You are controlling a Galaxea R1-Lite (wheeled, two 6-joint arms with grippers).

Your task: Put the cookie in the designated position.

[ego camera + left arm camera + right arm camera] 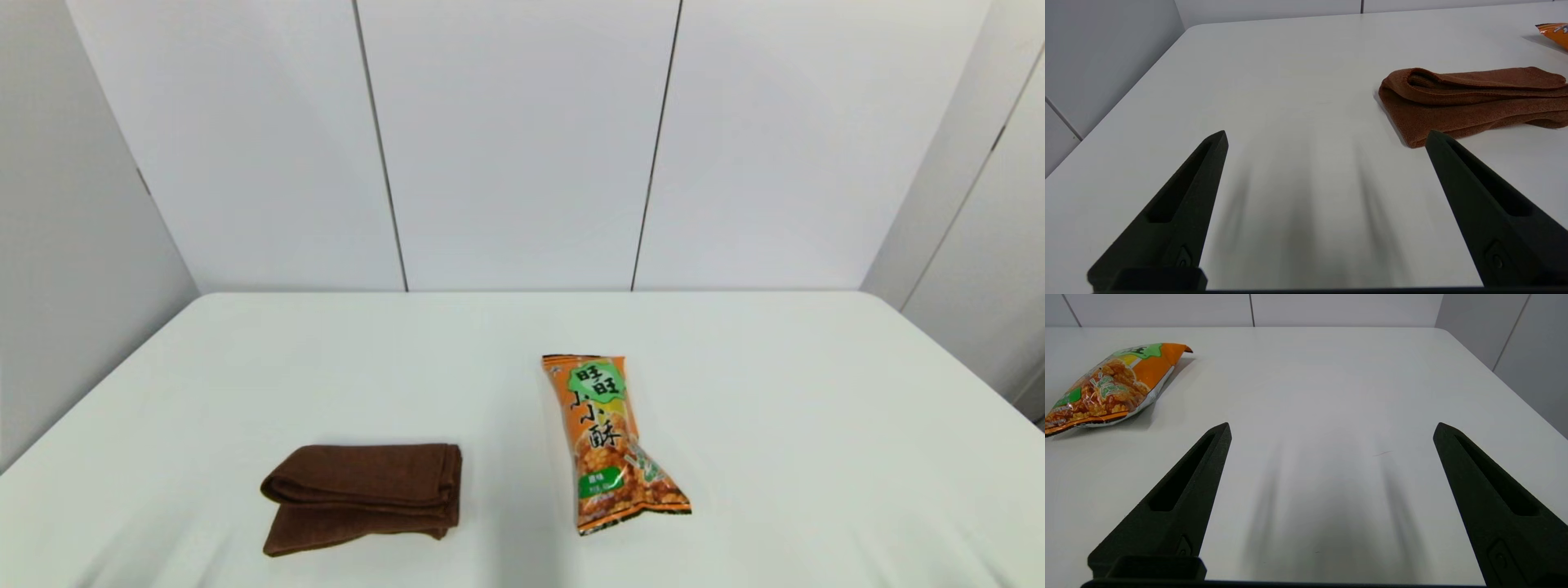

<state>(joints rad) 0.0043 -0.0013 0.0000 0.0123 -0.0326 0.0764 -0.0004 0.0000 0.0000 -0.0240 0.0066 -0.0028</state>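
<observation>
The cookie [608, 441] is a long orange snack bag with a green label, lying flat on the white table [816, 392] just right of centre; it also shows in the right wrist view [1110, 386], and one corner of the cookie [1553, 30] shows in the left wrist view. My left gripper [1327, 136] hangs open over bare table near the front left, with nothing between its fingers. My right gripper [1331, 428] is open over bare table to the right of the bag, apart from it. Neither arm shows in the head view. The designated position carries no mark.
A folded brown towel [363, 494] lies left of the bag near the front edge, also seen close to my left gripper's fingers as the towel [1474, 102]. White wall panels [522, 139] stand behind the table and at both sides.
</observation>
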